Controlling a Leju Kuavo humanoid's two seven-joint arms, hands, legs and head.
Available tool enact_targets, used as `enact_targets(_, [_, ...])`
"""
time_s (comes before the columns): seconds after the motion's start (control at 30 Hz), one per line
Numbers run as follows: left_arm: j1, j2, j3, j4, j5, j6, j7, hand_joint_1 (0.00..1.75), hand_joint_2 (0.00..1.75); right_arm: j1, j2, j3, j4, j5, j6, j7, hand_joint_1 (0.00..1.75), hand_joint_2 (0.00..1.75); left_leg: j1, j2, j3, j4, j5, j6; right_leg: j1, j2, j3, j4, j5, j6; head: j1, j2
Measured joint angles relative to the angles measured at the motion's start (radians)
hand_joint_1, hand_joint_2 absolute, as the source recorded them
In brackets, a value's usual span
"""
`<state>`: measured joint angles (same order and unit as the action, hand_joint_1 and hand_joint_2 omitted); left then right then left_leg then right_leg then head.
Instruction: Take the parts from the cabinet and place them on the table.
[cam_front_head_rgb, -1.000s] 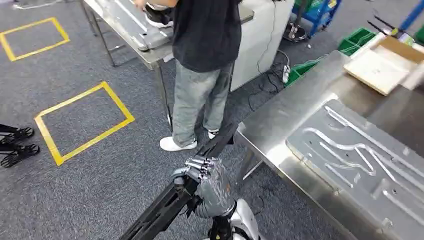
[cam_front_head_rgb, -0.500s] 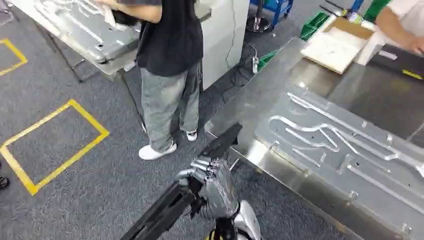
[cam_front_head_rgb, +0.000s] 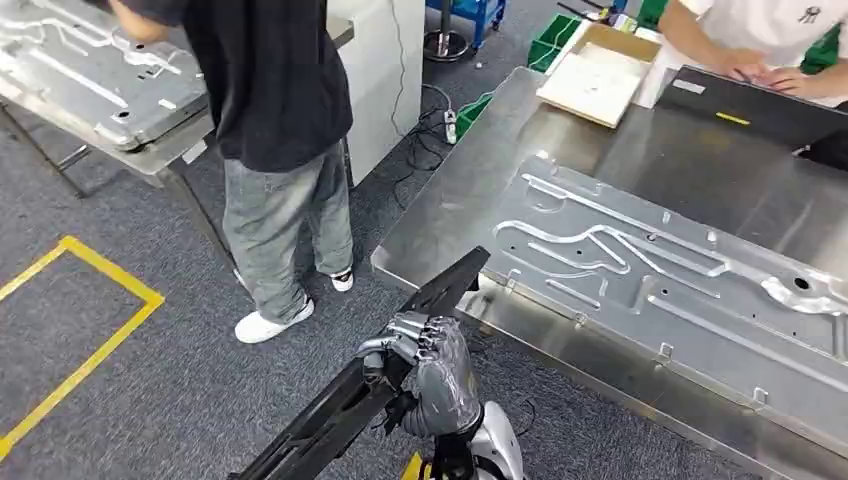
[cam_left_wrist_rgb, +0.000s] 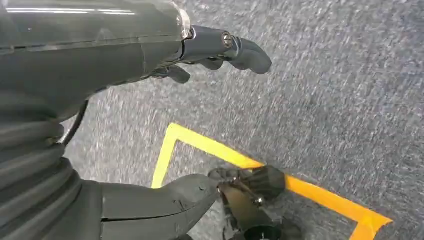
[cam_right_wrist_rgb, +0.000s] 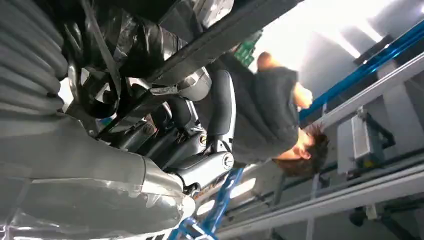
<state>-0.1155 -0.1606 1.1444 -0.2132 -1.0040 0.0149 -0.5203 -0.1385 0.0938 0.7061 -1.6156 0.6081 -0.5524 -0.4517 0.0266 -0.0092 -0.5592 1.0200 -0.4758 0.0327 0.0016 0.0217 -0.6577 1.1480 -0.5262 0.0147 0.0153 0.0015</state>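
Observation:
My right hand (cam_front_head_rgb: 428, 378) grips a long black part (cam_front_head_rgb: 443, 288) near its middle, low in the head view. The part slants up and right, and its far end reaches the near corner of the steel table (cam_front_head_rgb: 455, 190). In the right wrist view the fingers (cam_right_wrist_rgb: 200, 150) wrap around the black part (cam_right_wrist_rgb: 225, 32). My left hand (cam_left_wrist_rgb: 75, 65) hangs above grey carpet with thumb and fingers apart and nothing between them.
A large pressed metal panel (cam_front_head_rgb: 650, 270) lies on the table, with a black sheet (cam_front_head_rgb: 760, 105) and a cardboard tray (cam_front_head_rgb: 595, 75) behind it. One person (cam_front_head_rgb: 270, 120) stands at a second table (cam_front_head_rgb: 90, 85) on the left; another (cam_front_head_rgb: 750, 40) leans over the far right. Yellow floor tape (cam_front_head_rgb: 90, 330) marks the carpet.
The camera has swung right, so the whole scene has slid left and the steel table fills more of the view. My right hand still holds the black part the same way.

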Motion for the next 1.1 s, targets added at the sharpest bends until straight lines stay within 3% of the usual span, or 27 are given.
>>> enact_targets(0.07, [0.006, 0.002, 0.000, 0.000, 0.000, 0.000, 0.000, 0.00, 1.75, 0.002, 0.000, -0.002, 0.000, 0.000, -0.001, 0.000, 1.75, 1.75, -0.002, 0.030, 0.000, 0.000, -0.003, 0.002, -0.006, -0.013, -0.083, 0.159, -0.066, 0.006, 0.000, 0.000])
enact_targets(0.1, [0.005, 0.003, 0.000, 0.000, -0.002, -0.001, 0.000, 0.00, 1.75, 0.003, 0.000, -0.003, 0.000, 0.000, -0.001, 0.000, 1.75, 1.75, -0.002, 0.044, 0.001, 0.001, -0.005, 0.002, -0.009, -0.015, -0.105, 0.196, -0.067, 0.007, 0.000, 0.000])
enact_targets(0.13, [0.005, 0.003, 0.000, 0.000, -0.003, -0.002, 0.000, 0.00, 1.75, 0.005, 0.000, -0.005, 0.000, 0.000, -0.002, 0.000, 1.75, 1.75, -0.002, 0.057, 0.003, 0.001, -0.007, 0.000, -0.012, -0.018, -0.100, 0.180, -0.042, 0.008, 0.000, 0.000])
enact_targets(0.17, [0.004, 0.003, 0.000, 0.000, -0.005, -0.003, -0.001, 0.00, 1.75, 0.006, 0.000, -0.006, -0.001, 0.000, -0.002, 0.000, 1.75, 1.75, -0.002, 0.067, 0.007, 0.001, -0.010, -0.003, -0.014, -0.021, -0.074, 0.125, -0.002, 0.008, 0.000, 0.000])
enact_targets(0.2, [0.001, 0.003, 0.000, 0.000, -0.008, -0.004, -0.003, 0.00, 1.75, 0.006, 0.000, -0.007, -0.002, 0.000, -0.004, 0.000, 1.75, 1.75, -0.002, 0.077, 0.013, 0.001, -0.014, -0.005, -0.014, -0.031, -0.029, 0.039, 0.047, 0.005, 0.000, 0.000])
enact_targets(0.23, [-0.003, 0.002, 0.000, 0.000, -0.010, -0.007, -0.005, 0.00, 1.75, 0.006, 0.000, -0.008, -0.004, 0.000, -0.007, 0.000, 1.75, 1.75, -0.002, 0.084, 0.019, 0.001, -0.018, -0.009, -0.010, -0.065, 0.023, -0.058, 0.089, -0.004, 0.000, 0.000])
enact_targets(0.27, [-0.006, 0.002, 0.000, 0.000, -0.010, -0.008, -0.007, 0.00, 1.75, 0.004, 0.001, -0.009, -0.005, 0.000, -0.008, 0.000, 1.75, 1.75, -0.009, 0.092, 0.023, 0.002, -0.024, -0.018, 0.006, -0.111, 0.047, -0.106, 0.077, -0.010, 0.000, 0.000])
enact_targets(0.4, [-0.014, 0.002, 0.000, 0.000, -0.010, -0.008, -0.007, 0.00, 1.75, 0.006, 0.003, -0.012, -0.006, 0.000, -0.014, 0.000, 1.75, 1.75, -0.011, 0.136, 0.040, -0.008, -0.032, -0.038, 0.010, -0.061, 0.042, -0.116, 0.080, -0.030, 0.000, 0.000])
enact_targets(0.43, [-0.016, 0.003, 0.000, 0.000, -0.010, -0.009, -0.007, 0.00, 1.75, 0.009, 0.003, -0.013, -0.008, 0.000, -0.014, 0.000, 1.75, 1.75, -0.005, 0.107, 0.038, 0.002, -0.043, -0.044, -0.004, -0.053, 0.051, -0.126, 0.086, -0.038, -0.001, 0.000])
enact_targets(0.47, [-0.017, 0.003, 0.000, 0.000, -0.010, -0.010, -0.009, 0.00, 1.75, 0.008, 0.004, -0.014, -0.010, 0.001, -0.017, -0.001, 1.75, 1.75, -0.003, 0.057, 0.025, 0.037, -0.068, -0.044, -0.004, -0.044, 0.053, -0.129, 0.086, -0.045, 0.000, 0.000])
enact_targets(0.5, [-0.016, 0.003, 0.000, 0.000, -0.010, -0.010, -0.009, 0.00, 1.75, 0.007, 0.006, -0.015, -0.011, 0.000, -0.017, -0.001, 1.75, 1.75, -0.003, 0.031, -0.008, 0.108, -0.109, -0.046, -0.005, -0.035, 0.052, -0.129, 0.086, -0.050, -0.002, 0.000])
enact_targets(0.57, [-0.009, 0.003, 0.000, 0.000, -0.010, -0.010, -0.008, 0.00, 1.75, 0.008, 0.006, -0.018, -0.010, 0.000, -0.018, -0.001, 1.75, 1.75, -0.003, 0.017, -0.089, 0.271, -0.177, -0.051, -0.004, -0.010, 0.052, -0.127, 0.084, -0.053, -0.002, 0.000])
enact_targets(0.6, [-0.005, 0.003, 0.000, 0.000, -0.010, -0.010, -0.008, 0.00, 1.75, 0.010, 0.006, -0.020, -0.010, 0.000, -0.020, -0.001, 1.75, 1.75, -0.003, 0.016, -0.117, 0.316, -0.180, -0.052, -0.002, 0.006, 0.053, -0.125, 0.084, -0.054, -0.002, 0.000])
enact_targets(0.63, [-0.003, 0.004, 0.000, 0.000, -0.009, -0.010, -0.008, 0.00, 1.75, 0.011, 0.006, -0.021, -0.011, 0.000, -0.022, -0.001, 1.75, 1.75, -0.003, 0.016, -0.121, 0.310, -0.157, -0.051, -0.002, 0.020, 0.053, -0.124, 0.084, -0.054, -0.002, 0.000])
enact_targets(0.67, [-0.002, 0.004, 0.000, 0.000, -0.009, -0.010, -0.008, 0.00, 1.75, 0.011, 0.006, -0.023, -0.011, 0.001, -0.026, 0.000, 1.75, 1.75, -0.003, 0.014, -0.103, 0.257, -0.113, -0.049, -0.002, 0.035, 0.055, -0.122, 0.082, -0.052, -0.002, 0.000])
enact_targets(0.7, [-0.002, 0.005, 0.000, 0.000, -0.009, -0.010, -0.008, 0.00, 1.75, 0.012, 0.006, -0.026, -0.011, 0.002, -0.028, 0.001, 1.75, 1.75, -0.003, 0.009, -0.069, 0.169, -0.059, -0.046, -0.002, 0.050, 0.057, -0.119, 0.081, -0.050, -0.002, 0.000])
enact_targets(0.73, [-0.002, 0.005, 0.000, 0.000, -0.009, -0.010, -0.008, 0.00, 1.75, 0.014, 0.006, -0.028, -0.011, 0.003, -0.030, 0.001, 1.75, 1.75, -0.003, -0.013, -0.032, 0.081, -0.012, -0.042, -0.003, 0.062, 0.058, -0.115, 0.078, -0.046, -0.002, 0.000])
enact_targets(0.77, [0.000, 0.007, 0.000, 0.000, -0.009, -0.010, -0.007, 0.00, 1.75, 0.016, 0.006, -0.033, -0.013, 0.005, -0.032, 0.001, 1.75, 1.75, -0.001, -0.074, -0.012, 0.027, -0.006, -0.036, -0.003, 0.071, 0.054, -0.110, 0.075, -0.041, -0.001, 0.000])
enact_targets(0.83, [0.001, 0.006, 0.000, 0.000, -0.008, -0.010, -0.006, 0.00, 1.75, 0.018, 0.006, -0.040, -0.013, 0.006, -0.037, 0.003, 1.75, 1.75, -0.004, -0.066, -0.006, 0.011, -0.010, -0.035, -0.006, 0.090, 0.043, -0.106, 0.077, -0.028, -0.001, 0.000])
enact_targets(0.9, [0.001, 0.006, 0.000, 0.000, -0.009, -0.010, -0.006, 0.00, 1.75, 0.024, 0.006, -0.051, -0.016, 0.008, -0.042, 0.006, 1.75, 1.75, -0.005, -0.048, -0.004, 0.010, -0.006, -0.025, -0.006, 0.113, 0.041, -0.114, 0.084, -0.014, -0.001, 0.000])
enact_targets(0.93, [0.001, -0.002, 0.000, 0.000, -0.009, -0.012, -0.006, 0.00, 1.75, 0.026, 0.005, -0.057, -0.019, 0.010, -0.043, 0.007, 1.75, 1.75, 0.008, -0.036, 0.000, 0.000, -0.001, -0.018, -0.001, 0.114, 0.041, -0.111, 0.082, -0.011, -0.002, 0.000])
enact_targets(0.97, [-0.001, 0.003, 0.000, 0.000, -0.009, -0.012, -0.006, 0.00, 1.75, 0.027, 0.003, -0.066, -0.023, 0.012, -0.048, 0.007, 1.75, 1.75, 0.007, -0.023, 0.004, -0.007, 0.002, -0.009, 0.003, 0.039, 0.034, -0.086, 0.062, -0.005, 0.004, 0.000])
enact_targets(1.0, [0.000, 0.003, 0.000, 0.000, -0.009, -0.012, -0.007, 0.00, 1.75, 0.026, 0.001, -0.074, -0.024, 0.012, -0.051, 0.009, 1.75, 1.75, 0.005, -0.009, 0.006, -0.009, 0.002, -0.003, -0.001, 0.006, 0.008, -0.033, 0.029, -0.001, 0.004, 0.000])
enact_targets(1.07, [0.005, 0.003, 0.000, 0.000, -0.008, -0.012, -0.007, 0.00, 1.75, 0.029, -0.002, -0.089, -0.024, 0.012, -0.057, 0.011, 1.75, 1.75, 0.001, 0.021, 0.006, -0.008, -0.001, 0.000, -0.010, -0.013, -0.075, 0.124, -0.042, 0.008, 0.004, 0.000])
enact_targets(1.1, [0.006, 0.003, 0.000, 0.000, -0.008, -0.012, -0.006, 0.00, 1.75, 0.030, -0.007, -0.100, -0.024, 0.011, -0.060, 0.015, 1.75, 1.75, 0.000, 0.027, 0.006, -0.007, -0.003, -0.001, -0.014, -0.015, -0.102, 0.175, -0.054, 0.013, 0.005, 0.000])
